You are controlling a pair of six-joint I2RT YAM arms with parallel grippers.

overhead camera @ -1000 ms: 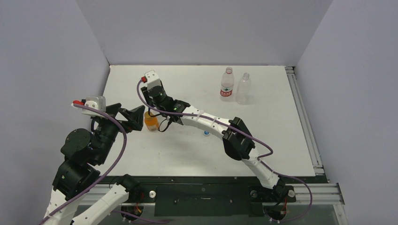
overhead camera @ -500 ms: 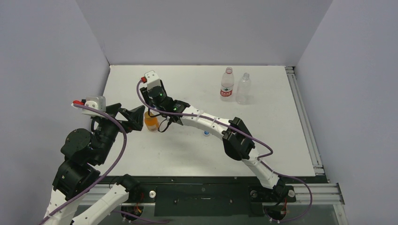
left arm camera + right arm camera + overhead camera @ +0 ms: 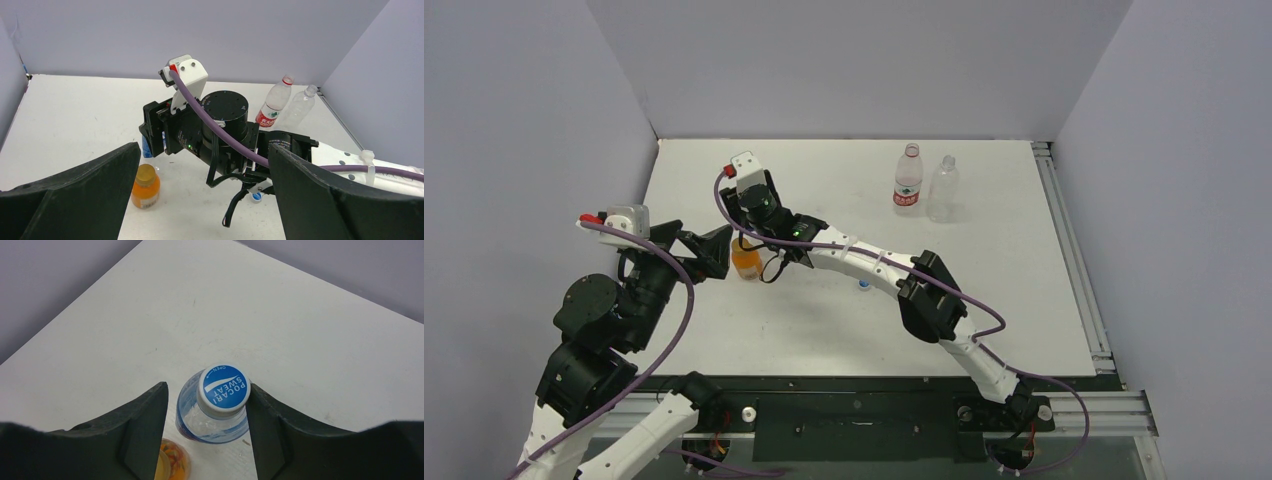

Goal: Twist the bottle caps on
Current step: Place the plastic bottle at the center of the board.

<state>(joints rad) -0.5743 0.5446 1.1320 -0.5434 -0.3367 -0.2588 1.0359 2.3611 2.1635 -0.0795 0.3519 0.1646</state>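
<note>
The right hand (image 3: 206, 387) was held above the blue bottle (image 3: 210, 422), which stood upright on the worktop (image 3: 300, 330). Its fingers (image 3: 142, 425) were parted, one on each side of the blue cap (image 3: 223, 385). The cap sat on the bottle's neck with its printed top turned upward. A gap was seen between the cap and the finger on the left of the wrist view. The other finger lay at the cap's edge, and whether it touched could not be told. Nothing was gripped.

The left hand (image 3: 205, 150) was spread wide and nothing was held in it. It was pointed across the worktop towards the right hand. The orange bottle (image 3: 145, 192) stood upright just beside the blue bottle, and a gold cap (image 3: 145, 172) was seated on it. From above, this bottle was seen close in front of the left hand, outside its fingers.

A loose cap (image 3: 863, 284), blue and white, lay flat on the worktop beside the right forearm, apart from every bottle.

Towards the far right of the worktop, a labelled bottle (image 3: 908, 185) and a clear bottle (image 3: 942, 190) stood upright side by side, well apart from both hands. A red ring but no cap (image 3: 287, 79) was seen on the neck of the labelled bottle. Whether the clear bottle was capped could not be made out.
</note>
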